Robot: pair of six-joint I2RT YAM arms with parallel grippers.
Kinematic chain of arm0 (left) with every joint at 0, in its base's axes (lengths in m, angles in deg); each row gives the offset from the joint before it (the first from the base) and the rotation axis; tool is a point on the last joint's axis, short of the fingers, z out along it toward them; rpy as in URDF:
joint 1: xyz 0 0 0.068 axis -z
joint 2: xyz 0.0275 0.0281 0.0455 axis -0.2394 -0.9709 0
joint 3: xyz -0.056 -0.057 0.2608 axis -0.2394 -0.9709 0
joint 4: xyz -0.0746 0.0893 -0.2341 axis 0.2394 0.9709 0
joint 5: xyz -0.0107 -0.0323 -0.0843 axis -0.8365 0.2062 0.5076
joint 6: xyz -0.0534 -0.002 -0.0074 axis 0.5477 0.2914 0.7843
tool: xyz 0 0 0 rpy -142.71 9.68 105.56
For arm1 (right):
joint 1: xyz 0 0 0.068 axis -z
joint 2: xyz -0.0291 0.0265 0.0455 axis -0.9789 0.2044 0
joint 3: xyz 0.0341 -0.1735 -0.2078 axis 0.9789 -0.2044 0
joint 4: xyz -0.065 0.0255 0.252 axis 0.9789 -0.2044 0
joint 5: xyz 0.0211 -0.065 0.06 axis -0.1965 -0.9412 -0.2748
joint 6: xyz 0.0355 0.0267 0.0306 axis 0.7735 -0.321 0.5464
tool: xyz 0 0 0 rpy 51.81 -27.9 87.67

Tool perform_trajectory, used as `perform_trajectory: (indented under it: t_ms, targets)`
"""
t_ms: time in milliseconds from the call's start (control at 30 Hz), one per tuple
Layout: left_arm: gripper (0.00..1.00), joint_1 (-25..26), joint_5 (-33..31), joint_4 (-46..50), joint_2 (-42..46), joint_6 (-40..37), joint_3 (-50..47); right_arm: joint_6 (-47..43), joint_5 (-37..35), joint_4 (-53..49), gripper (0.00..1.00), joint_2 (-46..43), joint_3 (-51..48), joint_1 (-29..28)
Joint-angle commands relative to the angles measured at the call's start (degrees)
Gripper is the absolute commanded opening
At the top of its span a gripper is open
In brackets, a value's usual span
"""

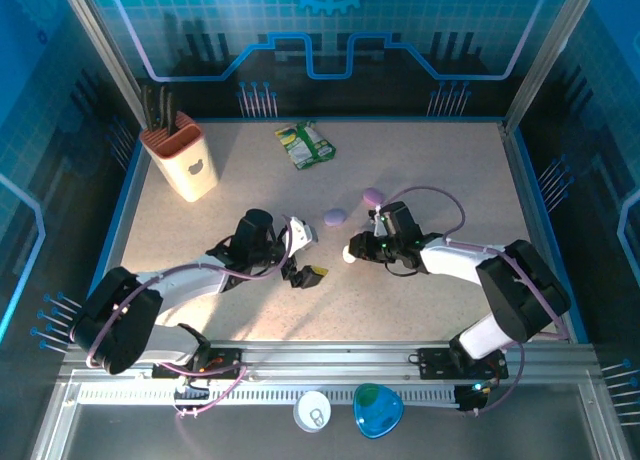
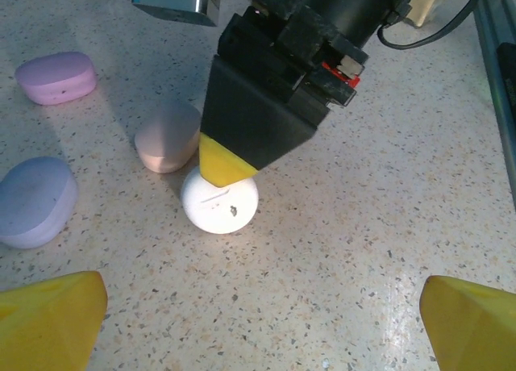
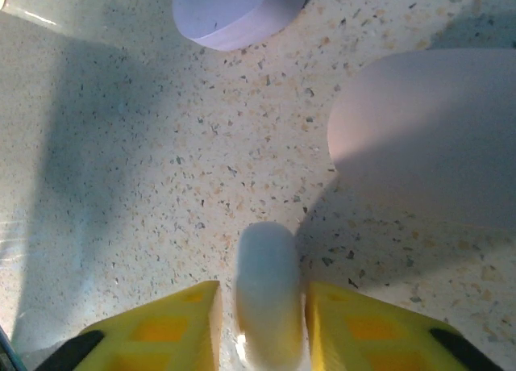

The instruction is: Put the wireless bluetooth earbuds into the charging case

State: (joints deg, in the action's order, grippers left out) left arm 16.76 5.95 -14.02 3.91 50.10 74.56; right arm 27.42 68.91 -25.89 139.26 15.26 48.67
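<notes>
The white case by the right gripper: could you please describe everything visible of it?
The white case is a smooth, glossy, plastic-looking pebble with a thin seam and a small dark mark. It stands on edge on the speckled table, between the right gripper's yellow fingers, beside a pink case; contact is unclear.

Speckled worktop. White case sits mid-worktop. Pink case just beside it, lilac case and purple case near, beyond it. Green packet farther back, knife block far back-left.
</notes>
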Motion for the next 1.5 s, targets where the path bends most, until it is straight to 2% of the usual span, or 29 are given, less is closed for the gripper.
perform_trajectory:
  t_ms: [0,167,367,467,567,633,733,833,900,1033,1167,1233,1300,1467]
  targets:
    - [0.99,0.54,-3.0,2.26,0.24,0.13,1.77,-2.29,-2.55,-2.44,0.39,-1.89,1.31,0.45]
    - [0.99,-0.72,-10.4,0.51,3.26,6.01,1.19,-8.03,-8.51,-10.66,0.58,-9.0,3.88,1.5]
    - [0.99,-7.38,-21.61,-9.3,9.44,15.1,-4.12,-20.68,-14.77,-14.19,0.82,-20.64,4.24,3.96]
    - [0.99,-9.29,-30.49,-7.75,11.68,12.71,-5.09,-29.18,-20.77,-15.3,0.96,-24.95,4.73,5.2]
    - [0.99,-11.56,-38.35,-8.64,13.19,12.04,-6.84,-36.53,-26.69,-12.02,1.0,-27.49,3.52,7.45]
    - [0.99,-13.68,-41.89,-13.49,12.31,12.01,-9.33,-39.9,-28.6,-6.16,1.0,-28.21,0.48,9.98]
    - [0.99,-17.06,-42.27,-21.09,8.57,11.12,-12.24,-40.92,-28.09,0.72,1.0,-27.05,-3.54,15.78]
    - [0.99,-19.82,-41.94,-30.2,1.03,10.59,-13.61,-41.04,-26.36,9.32,1.0,-24.12,-7.94,21.19]
    - [0.99,-20.97,-42.03,-35.96,-3.33,11.43,-13.26,-40.6,-23.19,19.14,1.0,-20.74,-11.8,24.85]
    - [0.99,-24.41,-38.92,-30.93,-5.9,14.75,-9.43,-37.41,-17.4,33.66,1.0,-12.9,-15.88,29.5]
    - [0.99,-28.31,-34.75,-32.36,-9.49,18.06,-8.4,-37.82,-13.87,44.9,1.0,-4.01,-16.3,30.74]
    - [0.99,-30.11,-32.4,-35.62,-12.15,19.48,-8.63,-39.45,-11.01,39.68,1.0,-3.49,-13.71,30.32]
    - [0.99,-30.59,-33.62,-33.58,-11.81,20.42,-7.88,-40.8,-9.41,38.63,1.0,-1.89,-12.0,29.81]
    - [0.99,-30.53,-34.53,-33.79,-11.84,20.62,-8.04,-42.53,-12.01,37.82,1.0,-0.82,-11.37,27.8]
